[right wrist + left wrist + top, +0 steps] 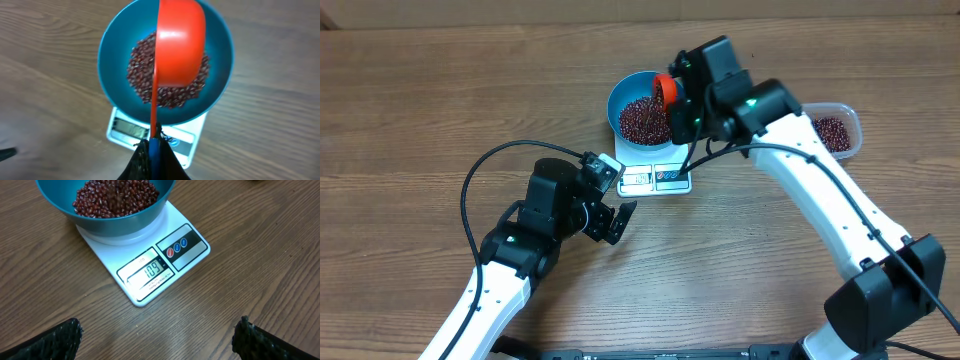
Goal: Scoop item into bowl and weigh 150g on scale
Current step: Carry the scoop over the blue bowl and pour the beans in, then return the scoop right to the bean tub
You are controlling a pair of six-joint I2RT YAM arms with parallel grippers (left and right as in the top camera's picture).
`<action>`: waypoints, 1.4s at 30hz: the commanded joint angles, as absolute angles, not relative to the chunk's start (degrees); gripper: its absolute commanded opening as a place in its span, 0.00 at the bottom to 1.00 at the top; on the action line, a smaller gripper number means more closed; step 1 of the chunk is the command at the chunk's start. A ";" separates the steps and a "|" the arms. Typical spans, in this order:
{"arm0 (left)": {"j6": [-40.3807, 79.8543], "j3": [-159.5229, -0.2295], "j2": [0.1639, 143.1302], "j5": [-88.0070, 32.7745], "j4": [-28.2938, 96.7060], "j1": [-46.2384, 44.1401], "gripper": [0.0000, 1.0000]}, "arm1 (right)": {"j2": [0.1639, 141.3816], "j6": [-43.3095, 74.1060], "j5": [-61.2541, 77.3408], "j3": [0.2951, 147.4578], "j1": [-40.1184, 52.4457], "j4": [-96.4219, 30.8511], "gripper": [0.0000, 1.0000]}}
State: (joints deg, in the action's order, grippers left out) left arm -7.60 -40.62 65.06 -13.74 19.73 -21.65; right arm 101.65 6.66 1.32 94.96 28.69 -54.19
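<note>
The blue bowl [620, 95] stands on the white scale [655, 180] and holds a heap of dark red beans [645, 122]. My right gripper [680, 100] is shut on the handle of an orange scoop [666, 88], which is tipped on its side over the bowl. In the right wrist view the scoop [180, 45] covers part of the beans [140, 70], with the gripper [154, 150] below it. My left gripper [157, 342] is open and empty over bare table, just in front of the scale [115, 255], whose display reads 109.
A clear plastic tub [850, 118] with more beans sits at the right, behind the right arm. The left arm's cable loops over the table at the left. Bare wood lies in front of the scale.
</note>
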 commanded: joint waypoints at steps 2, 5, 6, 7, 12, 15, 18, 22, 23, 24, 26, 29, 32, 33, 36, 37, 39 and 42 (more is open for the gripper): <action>-7.05 -41.82 65.25 -14.41 19.68 -21.39 0.99 | 101.47 4.19 -12.64 97.25 32.21 -54.35 0.04; -7.05 -41.82 65.25 -14.44 19.68 -21.39 1.00 | 101.47 3.79 -18.35 97.25 34.30 -54.43 0.04; -7.05 -41.82 65.25 -14.41 19.68 -21.39 1.00 | 101.47 2.55 -19.81 97.25 35.22 -54.43 0.04; -7.05 -41.82 65.25 -14.44 19.68 -21.39 1.00 | 101.47 1.63 -20.82 97.25 35.83 -54.43 0.04; -7.05 -41.82 65.25 -14.44 19.68 -21.39 1.00 | 101.47 0.51 -27.29 97.25 38.35 -54.35 0.04; -7.05 -41.82 65.25 -14.41 19.68 -21.39 1.00 | 101.47 -0.38 -28.12 97.25 38.72 -54.33 0.04; -7.05 -41.82 65.25 -14.41 19.68 -21.39 1.00 | 101.47 -0.32 -28.05 97.25 38.72 -54.19 0.04; -7.05 -41.82 65.25 -14.41 19.68 -21.39 1.00 | 101.41 -0.27 -27.31 97.27 38.50 -53.74 0.04; -7.05 -41.82 65.25 -14.44 19.68 -21.39 1.00 | 101.21 -0.27 -26.55 97.27 38.33 -53.58 0.04; -7.05 -41.82 65.25 -14.44 19.68 -21.39 1.00 | 100.95 -0.27 -25.47 97.27 38.11 -53.41 0.04; -7.05 -41.82 65.25 -14.41 19.68 -21.39 1.00 | 99.98 -0.27 -22.09 97.27 37.23 -53.04 0.04; -7.05 -41.82 65.25 -14.44 19.68 -21.39 1.00 | 97.71 -0.03 -15.97 97.27 34.57 -52.84 0.04; -7.05 -41.82 65.25 -14.41 19.68 -21.39 1.00 | 94.67 0.16 -9.21 97.27 30.26 -53.25 0.04; -7.05 -41.82 65.25 -14.41 19.68 -21.39 1.00 | 93.38 0.43 -6.90 97.27 28.23 -53.54 0.04; -7.05 -41.82 65.25 -14.44 19.68 -21.39 1.00 | 90.15 1.13 -2.04 97.27 22.28 -54.83 0.04; -7.05 -41.82 65.25 -14.44 19.68 -21.39 1.00 | 89.23 1.28 -0.91 97.27 20.27 -55.40 0.04; -7.05 -41.82 65.25 -14.41 19.68 -21.39 1.00 | 87.26 1.45 1.37 97.27 15.07 -57.14 0.04; -7.05 -41.82 65.25 -14.41 19.68 -21.39 1.00 | 85.73 1.50 3.44 97.25 7.88 -60.23 0.04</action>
